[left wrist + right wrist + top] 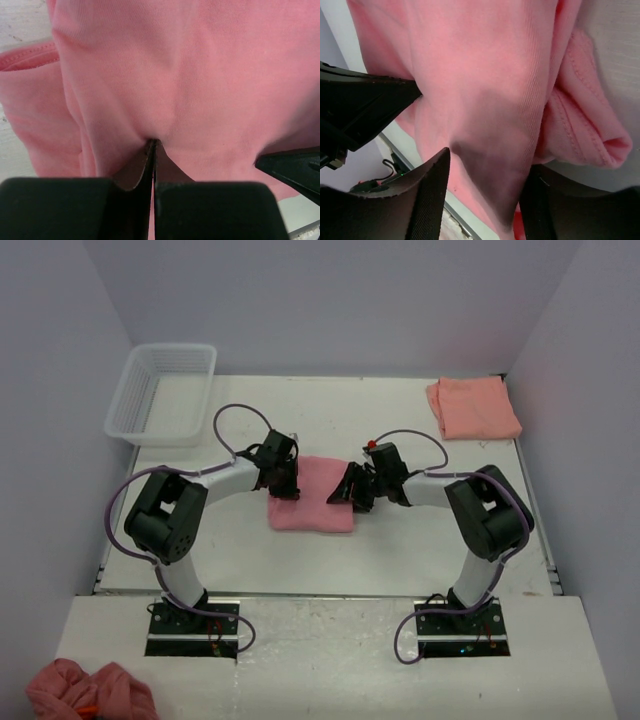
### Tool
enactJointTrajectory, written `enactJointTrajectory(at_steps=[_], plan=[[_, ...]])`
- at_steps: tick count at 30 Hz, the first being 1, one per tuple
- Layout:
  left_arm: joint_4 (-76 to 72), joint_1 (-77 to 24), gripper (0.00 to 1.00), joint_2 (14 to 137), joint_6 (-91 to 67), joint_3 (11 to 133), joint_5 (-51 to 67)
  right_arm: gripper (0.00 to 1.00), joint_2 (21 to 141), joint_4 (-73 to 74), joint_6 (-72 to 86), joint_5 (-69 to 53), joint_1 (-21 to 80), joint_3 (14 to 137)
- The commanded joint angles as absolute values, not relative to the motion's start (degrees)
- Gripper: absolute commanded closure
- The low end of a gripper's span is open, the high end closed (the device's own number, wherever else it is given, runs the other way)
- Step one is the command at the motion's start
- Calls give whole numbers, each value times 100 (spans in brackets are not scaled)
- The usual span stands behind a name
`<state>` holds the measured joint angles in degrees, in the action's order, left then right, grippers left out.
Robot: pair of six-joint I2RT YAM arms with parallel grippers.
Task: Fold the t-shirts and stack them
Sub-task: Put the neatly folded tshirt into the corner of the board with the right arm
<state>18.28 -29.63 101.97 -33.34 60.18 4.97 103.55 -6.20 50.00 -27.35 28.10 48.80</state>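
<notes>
The left fingers (pixel 75 207) are pinching the rose-pink t-shirt (pixel 312 495) mid-table; the right fingers (pixel 427 200) are straddling its fold, grip unclear. The salmon-orange t-shirt (pixel 473 407) is lying far right, basket (pixel 118 405) far left, on white table (pixel 400 550) between pale walls (pixel 330 300).

Left gripper (pixel 283 485) clamps and right gripper (pixel 352 490) is closing on the rose-pink shirt (pixel 312 510) mid-table, blocking the centre. There's bare table (pixel 330 420) beyond, bounded by the basket (pixel 160 392) far left and the salmon shirt (pixel 473 407) far right.
</notes>
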Motion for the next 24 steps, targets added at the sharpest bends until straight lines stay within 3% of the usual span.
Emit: enactJointTrajectory(at_steps=[1,5,6,9,16,19,24], plan=[[1916,-2918,100,10099,-3199,5942,536,48,10740,246,4790,-1820,2909,4553],[1846,-2918,100,10090,-3199,5836,580,74,10889,255,4746,-1854,2909,4666],[1828,-2918,100,10081,-3199,5819,580,86,10959,298,4737,-1837,2909,4702],[1811,-2918,100,10055,-3191,5748,563,100,11013,465,4623,-1741,2909,4895],[1784,-2927,99,9635,-3006,5695,466,100,10820,1508,3877,-1241,2953,5615],[1845,-2927,90,9169,-2901,5695,255,100,10697,2299,3316,-687,3014,6186],[2257,-2927,85,8466,-2725,6019,26,100,10486,3101,2734,-80,3059,7100]])
